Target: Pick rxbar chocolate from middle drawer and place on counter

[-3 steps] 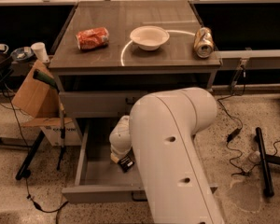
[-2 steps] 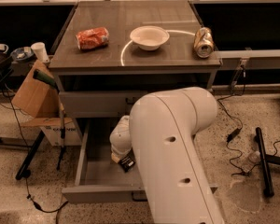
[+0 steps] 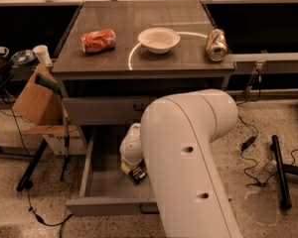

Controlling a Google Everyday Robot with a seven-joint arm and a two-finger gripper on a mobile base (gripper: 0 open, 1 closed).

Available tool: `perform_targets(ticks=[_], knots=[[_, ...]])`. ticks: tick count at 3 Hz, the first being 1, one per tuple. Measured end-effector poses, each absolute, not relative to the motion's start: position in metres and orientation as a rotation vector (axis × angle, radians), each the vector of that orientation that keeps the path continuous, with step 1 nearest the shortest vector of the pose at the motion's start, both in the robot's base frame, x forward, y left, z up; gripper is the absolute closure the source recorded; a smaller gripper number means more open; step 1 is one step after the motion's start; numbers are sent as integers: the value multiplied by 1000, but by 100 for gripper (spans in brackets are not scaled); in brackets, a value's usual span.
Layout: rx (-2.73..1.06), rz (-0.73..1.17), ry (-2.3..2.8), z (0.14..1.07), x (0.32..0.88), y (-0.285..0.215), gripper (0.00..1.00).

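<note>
The middle drawer (image 3: pixel 102 185) is pulled open below the counter (image 3: pixel 139 19), its grey floor showing on the left. My arm reaches down into it, and my gripper (image 3: pixel 135 171) is low over the drawer floor near the middle. A small dark shape with pale marks (image 3: pixel 138 175) sits right at the gripper's tip. It looks like the rxbar chocolate, but I cannot tell whether it is held or lying on the floor. My big white arm hides the right half of the drawer.
On the counter are a crushed orange can (image 3: pixel 98 40), a white bowl (image 3: pixel 159 39) and a gold can (image 3: pixel 216 44) on its side. A cardboard box (image 3: pixel 35 100) and a stand (image 3: pixel 59 128) are left of the drawer. Cables and a black bar (image 3: pixel 280 170) lie on the floor at right.
</note>
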State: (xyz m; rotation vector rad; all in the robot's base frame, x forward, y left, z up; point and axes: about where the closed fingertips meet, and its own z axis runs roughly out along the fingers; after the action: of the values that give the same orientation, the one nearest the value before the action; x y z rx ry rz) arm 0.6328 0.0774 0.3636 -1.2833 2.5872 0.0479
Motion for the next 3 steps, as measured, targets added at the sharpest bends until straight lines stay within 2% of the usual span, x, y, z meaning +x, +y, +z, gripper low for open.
perform_targets(ticks=[3], knots=[[-1329, -80, 2452, 467, 600, 55, 100]])
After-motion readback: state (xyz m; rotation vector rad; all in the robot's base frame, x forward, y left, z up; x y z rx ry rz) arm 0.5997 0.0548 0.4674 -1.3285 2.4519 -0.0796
